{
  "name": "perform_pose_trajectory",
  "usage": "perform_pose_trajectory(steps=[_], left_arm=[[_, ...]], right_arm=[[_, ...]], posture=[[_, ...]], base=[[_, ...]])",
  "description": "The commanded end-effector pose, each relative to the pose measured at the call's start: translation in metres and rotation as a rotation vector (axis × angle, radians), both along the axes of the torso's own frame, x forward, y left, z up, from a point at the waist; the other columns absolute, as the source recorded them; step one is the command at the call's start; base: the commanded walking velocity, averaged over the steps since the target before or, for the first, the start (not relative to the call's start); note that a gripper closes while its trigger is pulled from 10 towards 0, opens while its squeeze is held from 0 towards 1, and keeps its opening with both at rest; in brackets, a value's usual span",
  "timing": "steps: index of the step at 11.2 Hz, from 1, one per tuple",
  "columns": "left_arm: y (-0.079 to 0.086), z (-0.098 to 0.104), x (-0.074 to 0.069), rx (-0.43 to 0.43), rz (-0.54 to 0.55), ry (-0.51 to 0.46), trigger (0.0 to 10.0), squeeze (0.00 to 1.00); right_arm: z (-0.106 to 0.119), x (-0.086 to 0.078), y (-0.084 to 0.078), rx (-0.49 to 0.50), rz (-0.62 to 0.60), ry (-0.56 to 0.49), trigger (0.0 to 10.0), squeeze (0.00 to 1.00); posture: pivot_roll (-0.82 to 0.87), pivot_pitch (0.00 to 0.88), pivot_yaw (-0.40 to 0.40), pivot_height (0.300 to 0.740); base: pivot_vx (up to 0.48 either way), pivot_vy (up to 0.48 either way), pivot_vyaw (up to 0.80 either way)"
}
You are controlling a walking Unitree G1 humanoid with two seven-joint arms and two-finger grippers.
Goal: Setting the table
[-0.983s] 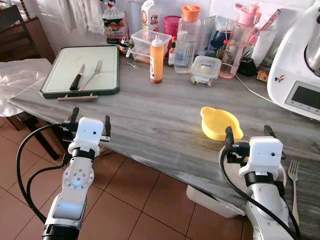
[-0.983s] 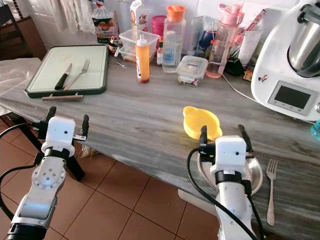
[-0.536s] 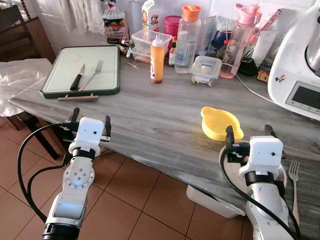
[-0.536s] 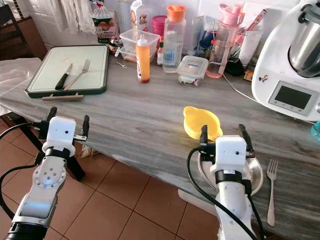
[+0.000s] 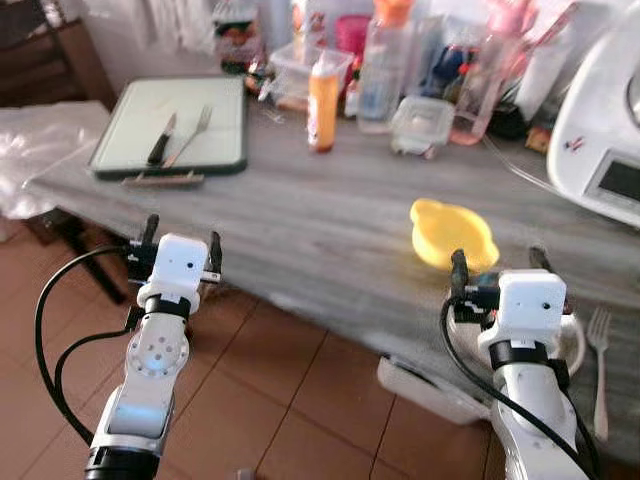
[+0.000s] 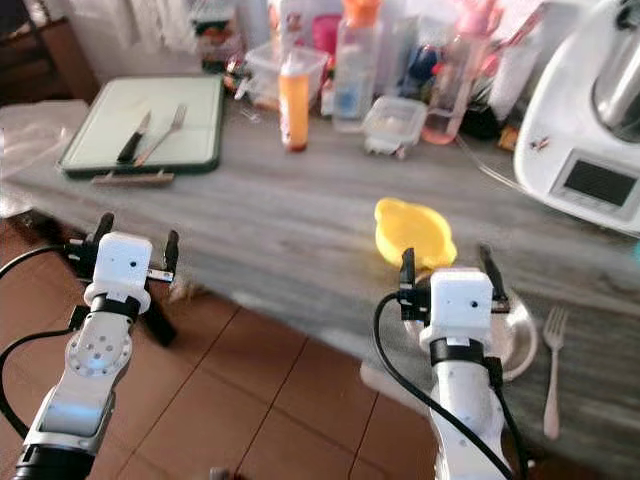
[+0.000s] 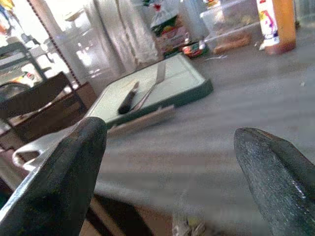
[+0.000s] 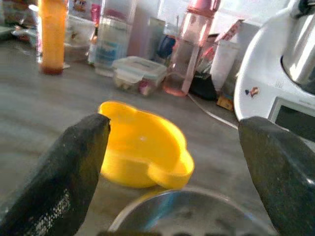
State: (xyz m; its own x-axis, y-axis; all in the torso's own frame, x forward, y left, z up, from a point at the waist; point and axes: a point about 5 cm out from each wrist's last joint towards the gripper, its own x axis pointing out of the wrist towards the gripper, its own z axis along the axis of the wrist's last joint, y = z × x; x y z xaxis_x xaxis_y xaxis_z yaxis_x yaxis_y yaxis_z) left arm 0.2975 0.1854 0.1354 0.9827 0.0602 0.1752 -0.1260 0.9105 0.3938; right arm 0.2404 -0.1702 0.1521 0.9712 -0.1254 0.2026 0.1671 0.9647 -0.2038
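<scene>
A yellow bowl [image 5: 452,234] rests on the grey table [image 5: 320,215] at the right. Just in front of it, near the table's front edge, lies a metal plate [image 6: 515,336], with a fork [image 6: 553,368] to its right. My right gripper [image 6: 446,269] hovers open over the plate, in front of the yellow bowl [image 8: 142,145]. On a green cutting board [image 5: 175,128] at the far left lie a black-handled knife [image 5: 161,140] and a second fork [image 5: 192,133]. My left gripper [image 5: 180,246] stands open at the table's front-left edge, over the floor.
Along the back stand an orange sauce bottle [image 5: 323,95], clear containers [image 5: 420,126], a pink bottle [image 5: 489,75] and a white kitchen machine [image 5: 605,135]. A wooden stick [image 5: 162,181] lies before the board. A dark chair [image 5: 45,60] is at far left. Tiled floor lies below.
The whole picture has shifted and blurred, so the camera has moved. Both grippers stay open but have moved with the camera relative to the table.
</scene>
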Motion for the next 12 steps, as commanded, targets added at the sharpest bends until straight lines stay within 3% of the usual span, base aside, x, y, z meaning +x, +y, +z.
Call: perform_pose_trajectory(steps=[1,12], left_arm=[[0.0,-0.0001,-0.0006,0.01,-0.004,0.006,10.0,0.0],[-0.0045,-0.0004,0.0019,0.02,-0.056,0.012,10.0,0.0]], right_arm=[[0.0039,-0.0004,0.0,-0.004,-0.001,-0.02,10.0,0.0],[0.0064,-0.0025,-0.0027,-0.011,-0.021,-0.03,10.0,0.0]], posture=[[0.16,0.052,0.009,0.74],[0.15,0.053,0.014,0.74]], base=[[-0.352,0.0,0.0],[-0.34,0.0,0.0]])
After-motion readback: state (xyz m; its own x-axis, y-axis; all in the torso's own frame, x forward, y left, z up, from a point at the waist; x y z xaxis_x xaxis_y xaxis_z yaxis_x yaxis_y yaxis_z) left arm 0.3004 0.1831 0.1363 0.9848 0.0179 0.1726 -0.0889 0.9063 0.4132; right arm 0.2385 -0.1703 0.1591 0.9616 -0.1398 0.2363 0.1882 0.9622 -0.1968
